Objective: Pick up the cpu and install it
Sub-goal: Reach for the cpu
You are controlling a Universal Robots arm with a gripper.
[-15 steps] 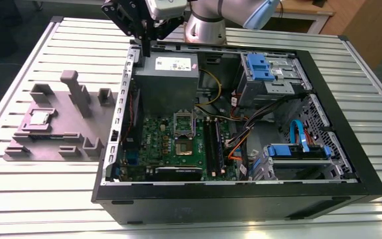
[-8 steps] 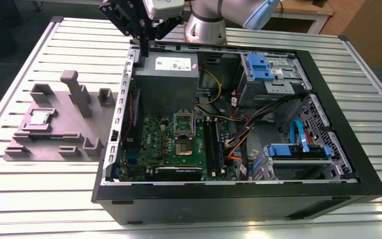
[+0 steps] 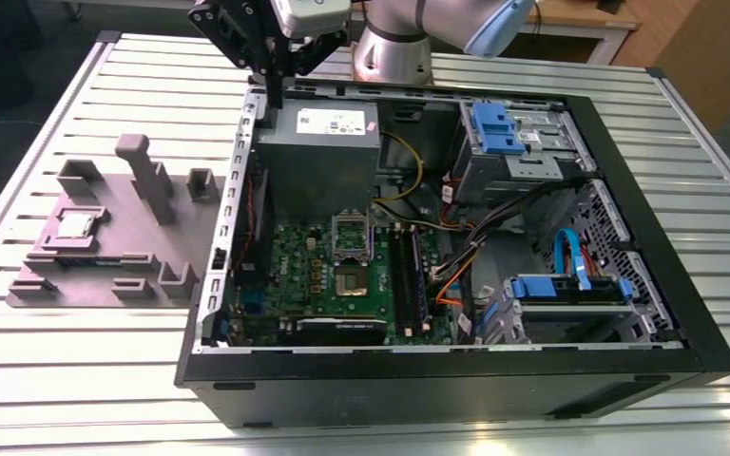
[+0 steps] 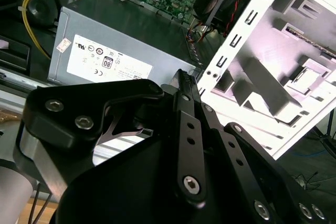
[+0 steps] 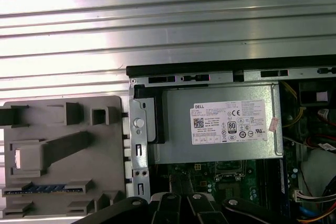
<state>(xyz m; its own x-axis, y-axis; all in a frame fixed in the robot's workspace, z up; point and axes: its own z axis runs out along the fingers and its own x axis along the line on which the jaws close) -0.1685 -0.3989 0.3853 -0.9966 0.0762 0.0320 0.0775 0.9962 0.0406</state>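
The small, flat, square cpu (image 3: 77, 224) with the silvery-grey metal top is lying face-up in a shallow recess of a grey moulded holder plate (image 3: 92, 283), which is resting on the ribbed aluminium worktop (image 3: 73, 380) towards the exterior view's left. Nothing is touching it. Beside the plate, an open black computer case (image 3: 467, 380) is lying on its side, showing a green motherboard (image 3: 301, 261) with a shiny metal socket frame (image 3: 351, 281) near its middle and a big grey power-supply box with a white label (image 3: 320, 142) at the far end. The black tool (image 3: 273, 84) is hanging above that far end of the case, over the box, well apart from the cpu. Its fingers are pressing together with nothing between them, as the second wrist view (image 4: 182, 74) is showing. The pick is not yet done. Several things are looking risky from here. With the fingers together, the tool would be pushing down on the chip rather than gripping it. Tall grey posts (image 3: 147, 180) are standing near the recess, and a careless approach could be knocking them or shifting the plate. A tilted or off-centre grip could be letting the chip slip, and setting it askew into the socket would probably be damaging the contacts.
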